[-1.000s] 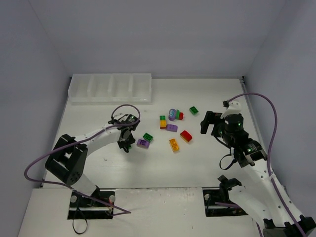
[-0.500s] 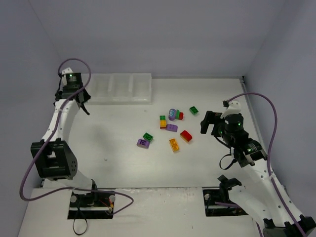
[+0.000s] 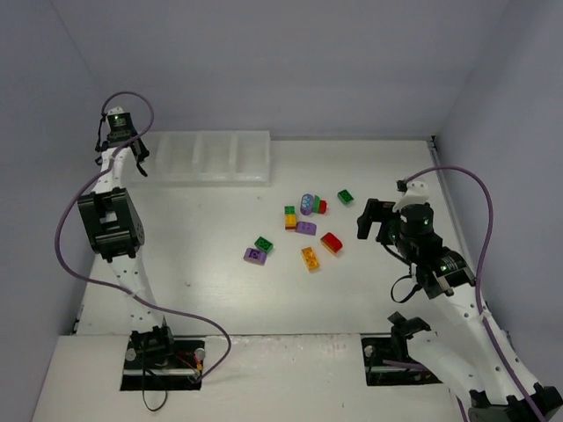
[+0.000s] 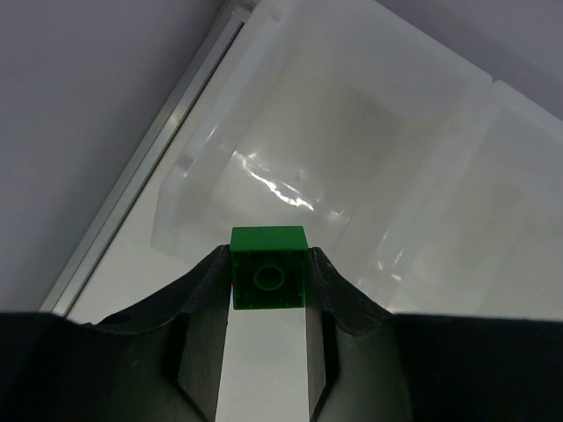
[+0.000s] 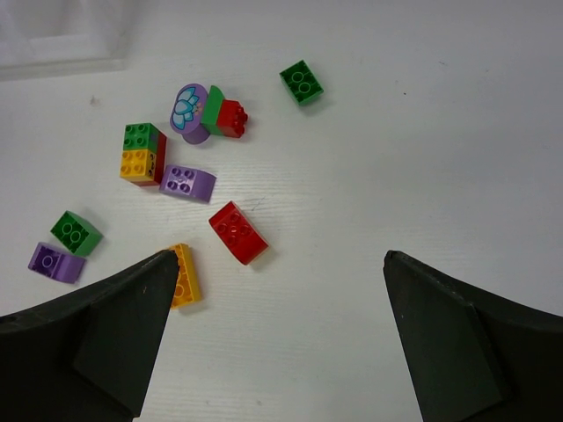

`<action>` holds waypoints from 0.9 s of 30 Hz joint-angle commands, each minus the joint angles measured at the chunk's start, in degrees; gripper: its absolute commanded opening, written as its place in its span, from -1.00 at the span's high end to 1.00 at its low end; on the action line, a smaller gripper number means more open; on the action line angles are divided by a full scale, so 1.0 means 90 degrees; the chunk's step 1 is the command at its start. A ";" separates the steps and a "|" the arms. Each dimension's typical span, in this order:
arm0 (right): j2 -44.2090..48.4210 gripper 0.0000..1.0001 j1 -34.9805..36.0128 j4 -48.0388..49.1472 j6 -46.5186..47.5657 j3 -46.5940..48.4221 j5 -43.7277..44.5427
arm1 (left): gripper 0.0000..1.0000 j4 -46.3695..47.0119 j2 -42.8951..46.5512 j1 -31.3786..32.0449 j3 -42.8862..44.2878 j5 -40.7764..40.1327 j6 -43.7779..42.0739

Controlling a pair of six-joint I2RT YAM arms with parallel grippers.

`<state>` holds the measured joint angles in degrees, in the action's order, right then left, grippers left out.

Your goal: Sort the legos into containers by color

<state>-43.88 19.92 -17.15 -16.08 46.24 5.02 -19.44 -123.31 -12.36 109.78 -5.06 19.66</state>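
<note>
My left gripper [image 3: 132, 158] is at the far left end of the white tray [image 3: 198, 156]. In the left wrist view it [image 4: 268, 264] is shut on a green brick [image 4: 268, 268], held just short of the tray's end compartment [image 4: 334, 141]. My right gripper [image 3: 374, 220] is open and empty, right of the loose legos; in its own view it [image 5: 281, 264] hangs above a red brick [image 5: 238, 232] and a yellow brick [image 5: 184, 274]. Other loose bricks are a green one [image 5: 302, 82], a purple one [image 5: 187, 183] and a green-on-yellow pair [image 5: 141, 152].
A purple round piece joined to green and red bricks [image 3: 310, 205] lies mid-table. A green brick [image 3: 263, 244] and a purple brick [image 3: 255, 256] lie left of the group. Grey walls close the table at the back and both sides. All visible tray compartments look empty.
My left arm has swung from beside the green and purple bricks mid-table up to the tray's far left end. The right arm and loose bricks have not moved.
</note>
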 commanded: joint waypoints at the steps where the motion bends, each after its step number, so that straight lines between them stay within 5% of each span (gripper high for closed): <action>1: 0.0080 -1.00 0.0032 0.0372 -0.0030 -0.0088 -0.0069 | 1.00 0.0500 -0.0058 -0.0091 0.0789 0.0034 -0.0173; 3: 0.0119 -1.00 0.0032 0.0362 -0.0098 -0.0128 -0.0147 | 1.00 0.0607 -0.0312 -0.0150 0.0975 0.0151 -0.0153; 4: 0.0139 -1.00 0.0032 0.0362 -0.0137 -0.0176 -0.0176 | 0.66 0.0636 -0.0381 -0.0160 0.1054 0.0181 -0.0134; 6: 0.0149 -1.00 0.0032 0.0362 -0.0186 -0.0206 -0.0235 | 0.46 0.0676 -0.0547 -0.0170 0.1230 0.0317 -0.0066; 7: 0.0139 -1.00 0.0032 0.0362 -0.0206 -0.0216 -0.0225 | 0.15 0.0676 -0.0586 -0.0170 0.1269 0.0386 -0.0017; 11: 0.0032 -1.00 0.0032 0.0362 -0.0206 -0.0196 -0.0196 | -0.44 0.0773 -0.0597 -0.0150 0.1260 0.0562 0.0101; 18: -0.0008 -1.00 0.0032 0.0372 -0.0050 -0.0060 -0.0215 | -0.81 0.0686 0.0271 0.0005 0.0471 0.0971 -0.0103; 27: 0.0100 -1.00 0.0032 0.0411 0.0175 -0.0011 -0.0499 | -0.82 0.0286 0.2527 0.1244 -0.1834 0.2251 -0.0467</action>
<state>-43.44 19.94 -16.95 -15.44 43.92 1.43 -17.34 -108.38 -5.96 95.20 9.52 16.47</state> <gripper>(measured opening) 0.999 0.906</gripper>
